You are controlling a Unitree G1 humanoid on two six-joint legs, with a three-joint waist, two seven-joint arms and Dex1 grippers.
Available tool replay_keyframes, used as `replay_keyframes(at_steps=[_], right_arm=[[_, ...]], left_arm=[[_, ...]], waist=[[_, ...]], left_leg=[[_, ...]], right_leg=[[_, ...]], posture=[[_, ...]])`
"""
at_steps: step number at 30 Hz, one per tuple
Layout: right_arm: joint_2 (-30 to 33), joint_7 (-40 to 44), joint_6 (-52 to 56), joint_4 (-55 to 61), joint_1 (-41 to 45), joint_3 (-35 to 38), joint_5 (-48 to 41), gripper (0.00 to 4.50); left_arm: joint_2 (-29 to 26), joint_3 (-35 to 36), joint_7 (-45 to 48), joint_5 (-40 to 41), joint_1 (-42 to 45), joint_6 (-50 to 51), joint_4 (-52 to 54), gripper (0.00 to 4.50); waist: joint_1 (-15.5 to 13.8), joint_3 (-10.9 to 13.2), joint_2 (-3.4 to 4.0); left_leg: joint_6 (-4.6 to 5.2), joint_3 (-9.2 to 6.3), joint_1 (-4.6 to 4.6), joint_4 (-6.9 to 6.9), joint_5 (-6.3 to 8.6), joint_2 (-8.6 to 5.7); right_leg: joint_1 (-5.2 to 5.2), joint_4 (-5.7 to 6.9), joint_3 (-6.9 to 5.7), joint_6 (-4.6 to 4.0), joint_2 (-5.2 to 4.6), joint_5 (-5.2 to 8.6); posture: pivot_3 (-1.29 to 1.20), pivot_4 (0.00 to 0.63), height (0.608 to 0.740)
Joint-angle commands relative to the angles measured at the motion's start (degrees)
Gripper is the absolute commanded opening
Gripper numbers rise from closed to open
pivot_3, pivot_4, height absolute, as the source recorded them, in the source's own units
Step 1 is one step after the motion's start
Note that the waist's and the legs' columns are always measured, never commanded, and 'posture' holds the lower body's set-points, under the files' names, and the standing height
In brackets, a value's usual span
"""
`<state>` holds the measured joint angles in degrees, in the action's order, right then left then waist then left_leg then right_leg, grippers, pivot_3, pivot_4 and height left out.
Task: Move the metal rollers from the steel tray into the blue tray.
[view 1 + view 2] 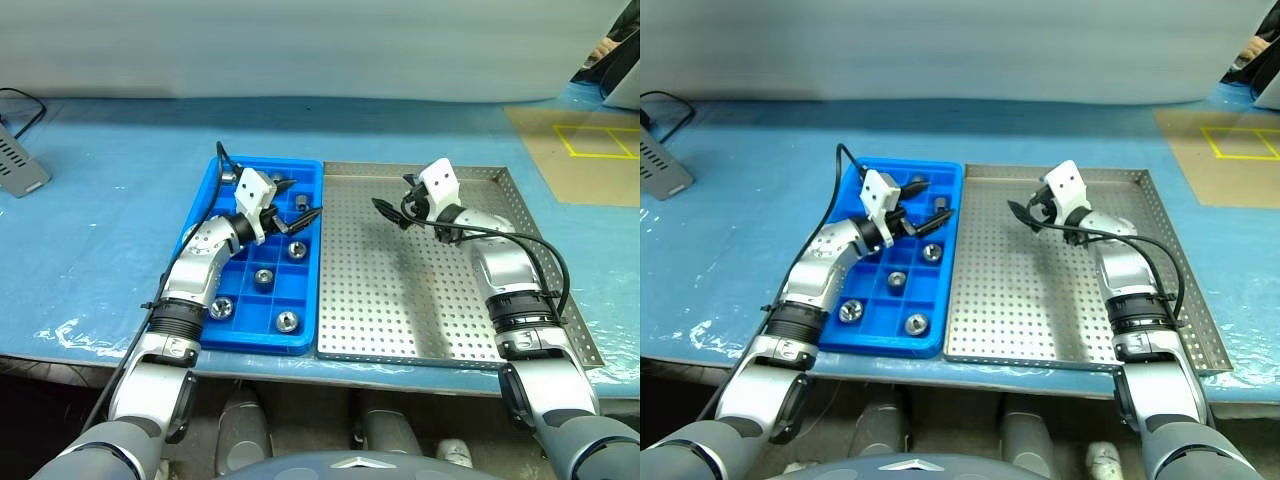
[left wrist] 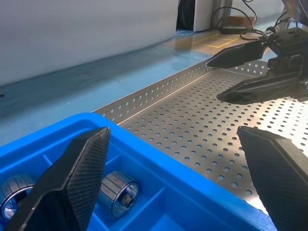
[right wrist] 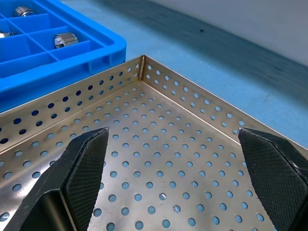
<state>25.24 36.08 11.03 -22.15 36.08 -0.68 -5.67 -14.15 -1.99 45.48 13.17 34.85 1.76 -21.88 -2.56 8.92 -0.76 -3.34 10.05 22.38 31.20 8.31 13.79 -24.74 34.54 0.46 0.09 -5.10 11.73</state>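
Your left gripper (image 1: 296, 215) hung with its fingers spread wide and nothing between them over the upper part of the blue tray (image 1: 200, 225), left of centre. That fits a roller having just been dropped there. The rollers (image 1: 264, 278) sat one to a compartment so they would not knock together. Your right gripper (image 1: 392, 212) was also spread wide and empty, over the upper left of the steel tray (image 1: 400, 300). Its perforated floor looked bare, so I judged the job done.
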Motion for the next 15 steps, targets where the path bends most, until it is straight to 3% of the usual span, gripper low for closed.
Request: replay_keyframes(at_steps=[1, 15], right_arm=[[0.12, -0.15, -1.53, 0.27, 1.61, 0.42, 0.22, 4.5], [0.16, 0.16, -1.91, 0.07, 1.21, -0.35, 1.23, 4.5]], left_arm=[[-0.46, 0.33, 0.01, 0.19, 0.46, -0.62, 2.13, 4.48], [-0.33, 0.07, -0.01, -0.09, -0.26, -0.35, 2.66, 4.48]], waist=[[0.0, 0.0, 0.0], [0.01, 0.0, 0.0]], left_leg=[[0.0, 0.0, 0.0, 0.0, 0.0, 0.0], [0.0, 0.0, 0.02, 0.0, 0.0, 0.0]], right_leg=[[0.0, 0.0, 0.0, 0.0, 0.0, 0.0], [-0.03, 0.0, 0.0, 0.0, 0.0, 0.0]], posture=[[-0.08, 0.15, 0.74], [-0.07, 0.15, 0.74]])
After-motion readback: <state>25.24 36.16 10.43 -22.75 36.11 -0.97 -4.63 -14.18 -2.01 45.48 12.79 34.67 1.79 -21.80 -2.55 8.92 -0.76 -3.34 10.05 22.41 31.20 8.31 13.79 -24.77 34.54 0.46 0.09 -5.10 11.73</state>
